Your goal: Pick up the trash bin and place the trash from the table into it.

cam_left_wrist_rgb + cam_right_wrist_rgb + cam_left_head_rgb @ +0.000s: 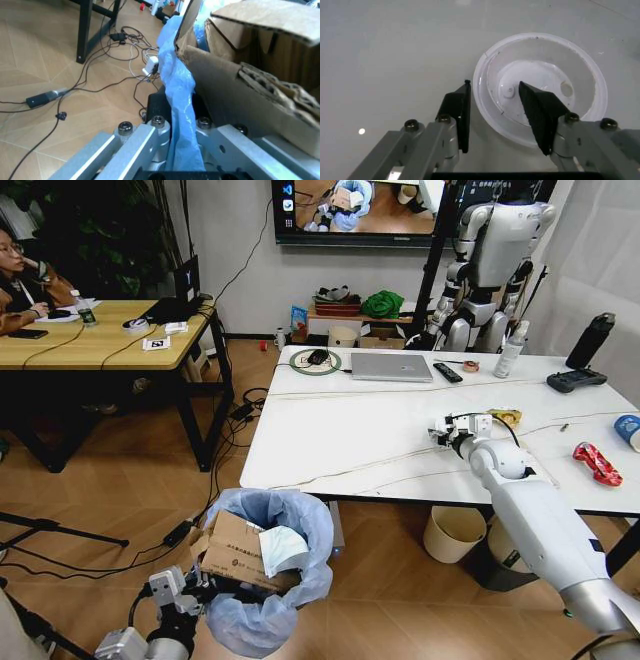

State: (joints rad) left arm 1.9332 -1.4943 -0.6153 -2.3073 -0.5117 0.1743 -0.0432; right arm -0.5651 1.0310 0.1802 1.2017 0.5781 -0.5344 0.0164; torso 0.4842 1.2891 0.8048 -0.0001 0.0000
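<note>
The trash bin point(268, 580), lined with a puffy blue bag point(181, 97), hangs low by the table's point(350, 430) front-left corner. Torn cardboard point(232, 552) point(250, 75) and a pale blue face mask stick out of it. My left gripper point(190, 588) point(179, 120) is shut on its rim, with the bag pinched between the fingers. Out over the tabletop, my right gripper point(443, 430) point(492, 112) is open and straddles the rim of a round white plastic lid point(545, 82), one finger inside and one outside. A yellow wrapper point(506, 417), a crushed red can point(597, 463) and a blue-white cup point(628, 430) lie further right.
At the table's back are a silver laptop point(392, 367), black remote point(447, 372), white bottle point(510, 352), black bottle point(591, 340) and controller point(575, 380). A cream bin point(453, 532) stands under the table. A wooden desk point(100, 335) stands left; cables point(100, 75) trail over the floor.
</note>
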